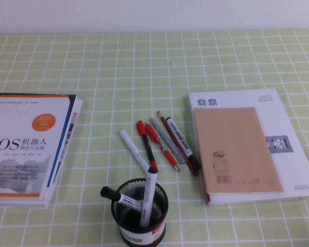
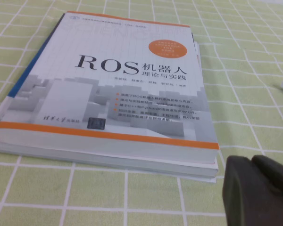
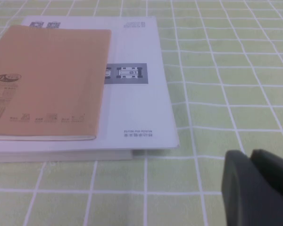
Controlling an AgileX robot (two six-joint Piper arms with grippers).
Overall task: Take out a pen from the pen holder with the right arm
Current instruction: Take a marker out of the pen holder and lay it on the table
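A black mesh pen holder [image 1: 139,213] stands at the table's front edge. Two white markers lean in it, one upright [image 1: 149,198] and one tilted left with a black cap [image 1: 118,198]. Neither arm shows in the high view. My right gripper [image 3: 251,155] is shut and empty, low over the checked cloth, just off the near corner of a white book [image 3: 137,103]. My left gripper [image 2: 252,162] is also shut with nothing in it, beside the near corner of the ROS textbook [image 2: 127,89].
Several loose pens [image 1: 167,141] lie on the cloth behind the holder. A tan notebook [image 1: 234,149] rests on the white book [image 1: 278,110] at the right. The ROS textbook [image 1: 26,146] lies at the left on another book.
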